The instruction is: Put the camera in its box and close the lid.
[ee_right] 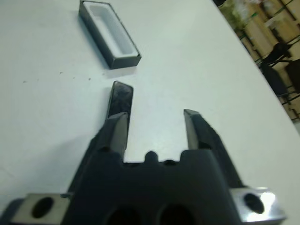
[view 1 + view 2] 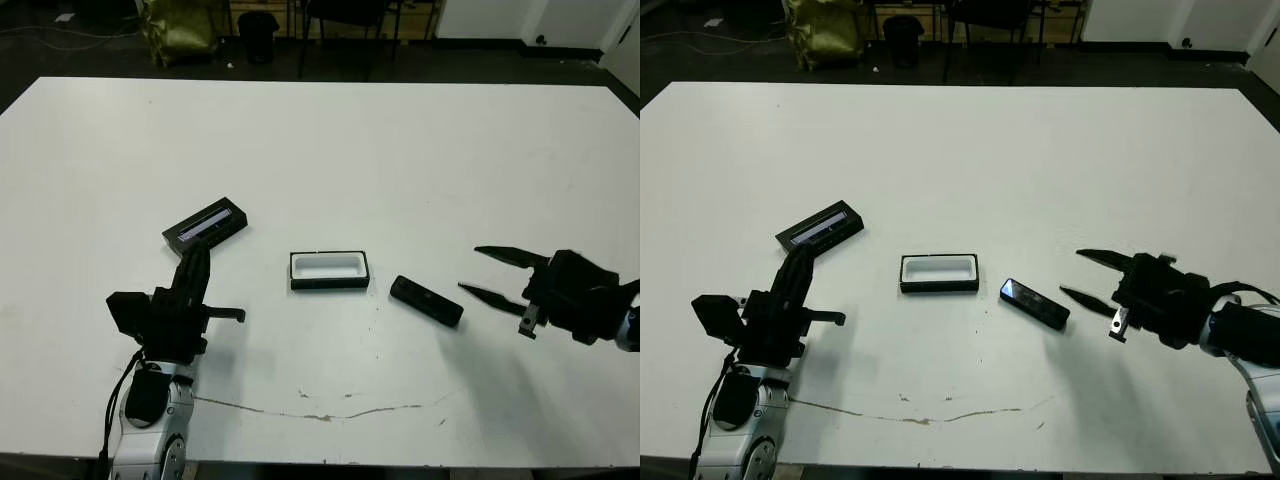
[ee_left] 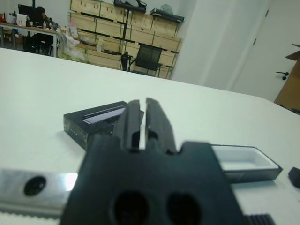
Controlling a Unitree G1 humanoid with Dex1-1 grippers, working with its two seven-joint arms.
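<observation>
The black camera [image 2: 426, 300] lies flat on the table just right of the box [image 2: 329, 270], a small black tray with a white lining that holds nothing. My right gripper [image 2: 483, 272] is open, a short way right of the camera, fingers pointing toward it; in the right wrist view the camera [image 1: 120, 99] lies ahead of one finger [image 1: 115, 132]. The lid [image 2: 205, 225], black with a pale strip, rests at the left. My left gripper [image 2: 194, 258] is shut with nothing in it, its tips just short of the lid [image 3: 93, 122].
The white table [image 2: 400, 150] carries a thin dark crack line [image 2: 330, 412] near the front edge. Chairs and a bag stand beyond the far edge. In the left wrist view, wooden crates and a chair show beyond the table.
</observation>
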